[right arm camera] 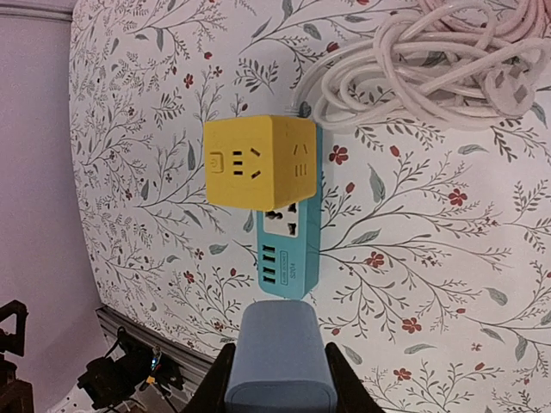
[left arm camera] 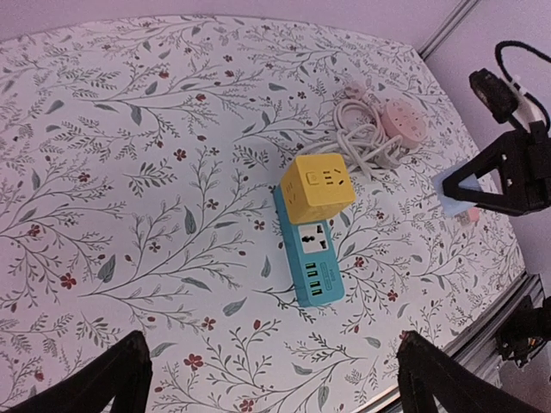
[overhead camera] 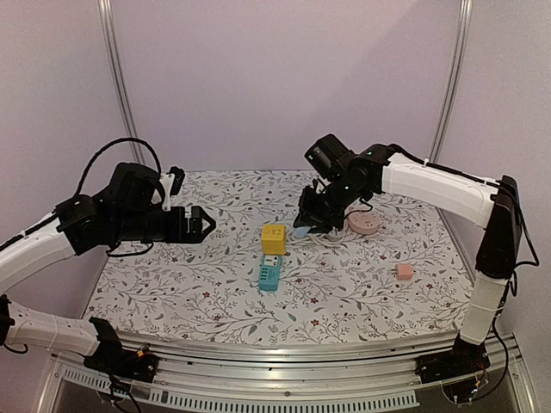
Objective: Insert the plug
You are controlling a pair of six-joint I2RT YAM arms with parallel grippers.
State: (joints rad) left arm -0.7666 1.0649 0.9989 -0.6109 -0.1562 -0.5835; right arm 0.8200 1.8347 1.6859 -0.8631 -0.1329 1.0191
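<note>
A teal power strip lies mid-table with a yellow cube adapter sitting on its far end. It also shows in the left wrist view and the right wrist view. My right gripper is shut on a blue plug block and holds it in the air to the right of the yellow cube. The block shows in the left wrist view too. My left gripper is open and empty, hovering well left of the strip.
A coiled white cable and a round pink socket lie right of the yellow cube. A small pink block sits near the table's right side. The table's front rail runs along the near edge.
</note>
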